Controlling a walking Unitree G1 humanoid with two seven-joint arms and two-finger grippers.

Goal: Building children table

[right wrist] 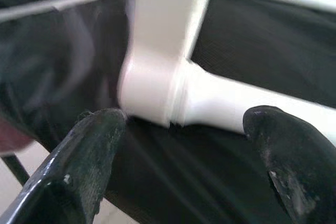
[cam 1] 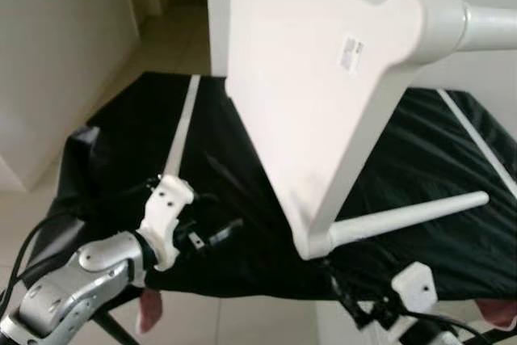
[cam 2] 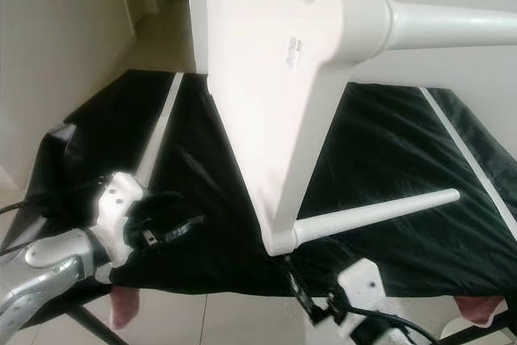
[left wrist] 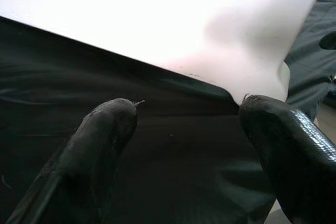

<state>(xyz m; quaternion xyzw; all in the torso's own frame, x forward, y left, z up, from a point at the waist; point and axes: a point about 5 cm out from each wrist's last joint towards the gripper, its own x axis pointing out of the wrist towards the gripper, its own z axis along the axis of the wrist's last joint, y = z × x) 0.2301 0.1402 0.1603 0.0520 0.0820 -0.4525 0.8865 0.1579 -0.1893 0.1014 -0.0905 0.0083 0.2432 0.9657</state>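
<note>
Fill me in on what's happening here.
A humanoid robot is putting together a small white table. The tabletop stands tilted on its edge on a surface draped in black cloth, with at least three legs already on, among them one sticking out low to the robot's right, one up high. The right gripper is open just below the low leg's joint. The left gripper is open too, near the tabletop's lower edge. Neither is holding anything.

I see the white tabletop tipped on edge on the black cloth, one leg pointing right, left gripper beside it.
</note>
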